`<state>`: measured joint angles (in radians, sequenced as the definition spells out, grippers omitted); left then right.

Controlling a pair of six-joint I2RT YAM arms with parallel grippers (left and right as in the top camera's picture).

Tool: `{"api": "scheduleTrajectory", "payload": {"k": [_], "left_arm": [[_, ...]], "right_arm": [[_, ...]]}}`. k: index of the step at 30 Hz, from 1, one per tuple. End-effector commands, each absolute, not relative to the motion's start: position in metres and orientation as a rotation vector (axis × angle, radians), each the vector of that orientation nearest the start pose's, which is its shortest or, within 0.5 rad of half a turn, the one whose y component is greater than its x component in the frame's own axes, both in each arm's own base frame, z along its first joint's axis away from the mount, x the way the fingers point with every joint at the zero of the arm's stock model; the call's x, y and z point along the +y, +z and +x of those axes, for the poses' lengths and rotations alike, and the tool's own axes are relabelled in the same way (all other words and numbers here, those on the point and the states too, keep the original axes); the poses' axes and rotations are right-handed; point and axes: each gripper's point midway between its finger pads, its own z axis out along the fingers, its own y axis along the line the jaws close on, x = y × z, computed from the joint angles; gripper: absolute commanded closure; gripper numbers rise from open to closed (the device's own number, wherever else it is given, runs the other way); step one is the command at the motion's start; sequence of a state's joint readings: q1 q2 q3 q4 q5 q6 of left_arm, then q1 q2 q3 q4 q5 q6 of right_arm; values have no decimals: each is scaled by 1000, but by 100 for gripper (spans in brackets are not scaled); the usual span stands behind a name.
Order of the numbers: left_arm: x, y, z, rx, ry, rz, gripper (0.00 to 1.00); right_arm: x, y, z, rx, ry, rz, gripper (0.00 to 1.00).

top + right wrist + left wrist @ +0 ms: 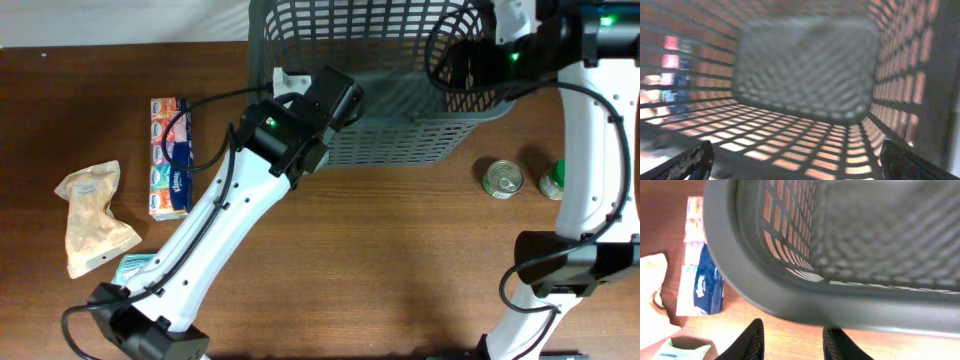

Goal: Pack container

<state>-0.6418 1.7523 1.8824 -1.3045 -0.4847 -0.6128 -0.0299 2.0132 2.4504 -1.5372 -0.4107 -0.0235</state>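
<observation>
The container (400,140), a dark grey lattice basket, stands at the back middle of the table, and nothing shows inside it. My left gripper (338,95) is at its front left corner. In the left wrist view the left gripper (794,342) is open, with only bare wood between its fingers (752,340), and the container's rim (765,295) curves just ahead of them. My right gripper (468,62) is over the container's right rim. In the right wrist view the right gripper (800,162) is wide open and empty, looking into the container (790,145).
A tissue pack (170,155), a beige bag (95,215) and a teal packet (130,265) lie on the left of the table. A tin can (502,180) and a green-lidded jar (553,180) stand right of the container, near the right arm.
</observation>
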Motion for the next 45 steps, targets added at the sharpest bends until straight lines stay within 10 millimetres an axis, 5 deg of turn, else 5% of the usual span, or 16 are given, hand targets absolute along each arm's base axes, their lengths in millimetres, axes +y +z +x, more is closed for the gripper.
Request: {"api": "scheduleTrajectory", "payload": {"k": [1,4,11,15,18,20,22,30,34,35,36,39,41,45], "left_arm": [[-160,296,363,2436,185,-84,69],[-155,321,357,2387,142,-80,64],[-122,382,327,2235,100,-128,30],[-84,419,300,2116,138,-206,0],[-63,433,285,2065,183,-247,0],[-43,441,273,2029,261,-279,0],[-32,442,268,2020,322,-288,0],[-20,430,256,2075,441,-247,0],[-16,425,251,2102,475,-228,0],[-15,424,250,2108,482,-224,0],[-13,422,248,2121,499,-213,0],[-10,419,244,2140,524,-197,0],[-9,417,242,2151,538,-188,0],[-9,415,242,2156,545,-184,0]], "right_arm": [[82,360,429,2427,718,-230,1],[85,385,422,2362,716,-252,1],[83,437,395,2225,651,-287,1],[52,452,388,2200,406,-192,1],[5,450,388,2225,122,25,1],[-44,449,382,2219,-156,263,1],[-67,450,377,2196,-278,382,1],[-123,444,389,2147,-345,566,1],[-140,412,423,2208,-225,562,0],[-140,406,429,2223,-198,557,6],[-140,392,439,2253,-157,553,41],[-143,376,457,2272,-140,559,85],[-141,365,473,2278,-115,543,96],[-136,345,498,2293,-44,514,96]]}}
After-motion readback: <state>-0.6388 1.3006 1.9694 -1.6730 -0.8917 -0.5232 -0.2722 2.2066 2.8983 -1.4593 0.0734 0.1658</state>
